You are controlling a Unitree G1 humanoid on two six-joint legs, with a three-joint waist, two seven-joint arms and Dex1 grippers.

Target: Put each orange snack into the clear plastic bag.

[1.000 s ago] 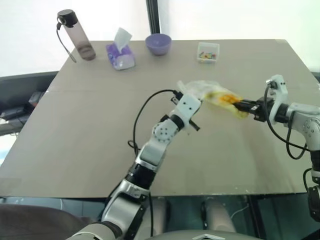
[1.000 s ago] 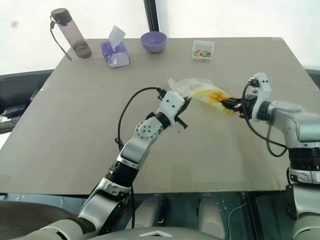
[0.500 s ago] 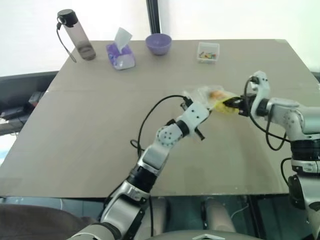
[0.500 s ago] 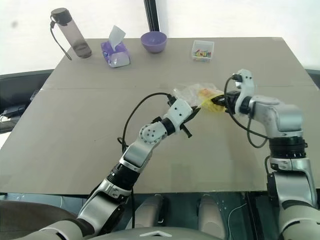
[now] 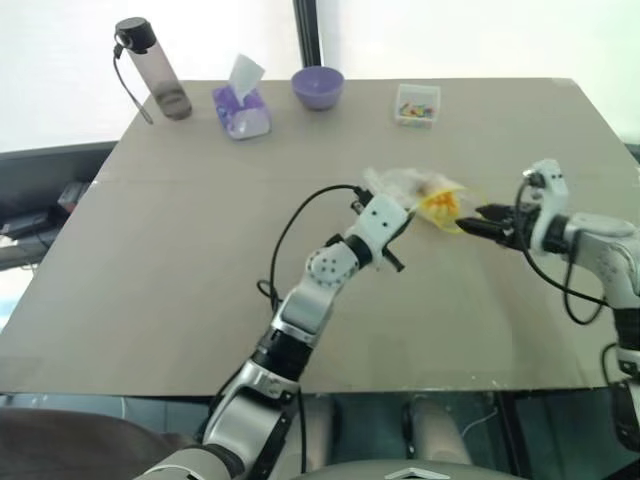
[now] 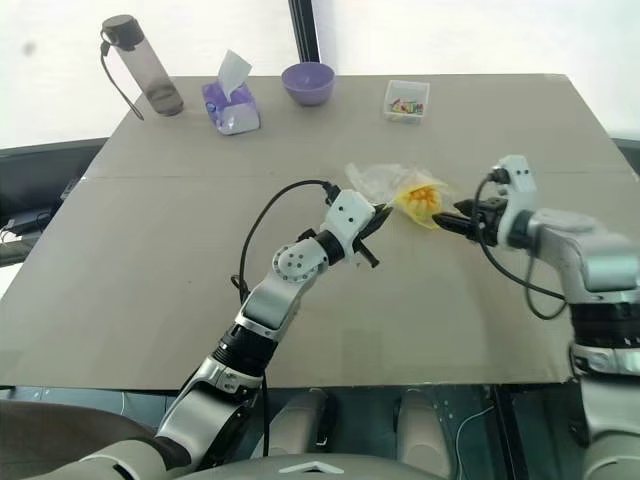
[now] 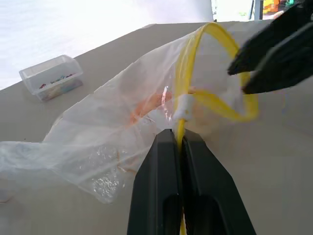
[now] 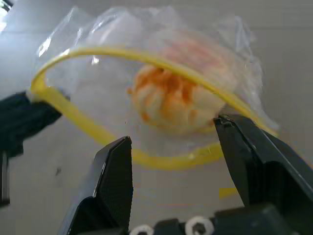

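The clear plastic bag [image 5: 405, 186] lies mid-table, its mouth ringed by a yellow strip [image 8: 146, 61] and facing right. The orange snack [image 8: 171, 100], a yellow-orange bun, sits inside the bag just behind the mouth. My left gripper [image 7: 179, 136] is shut on the yellow strip at the near edge of the mouth, holding it open. My right gripper [image 8: 173, 132] stands open and empty just outside the mouth, its fingers [image 6: 452, 219] pointing left at the bun.
Along the far edge of the table [image 5: 200, 320] stand a dark bottle [image 5: 152, 72], a purple tissue pack [image 5: 241, 112], a purple bowl [image 5: 317, 87] and a small clear box [image 5: 416, 104]. A black cable [image 5: 290, 225] loops beside my left arm.
My right gripper pushed left into the bag's mouth, then opened and drew back to the right, leaving the bun inside. The left gripper kept its hold on the strip.
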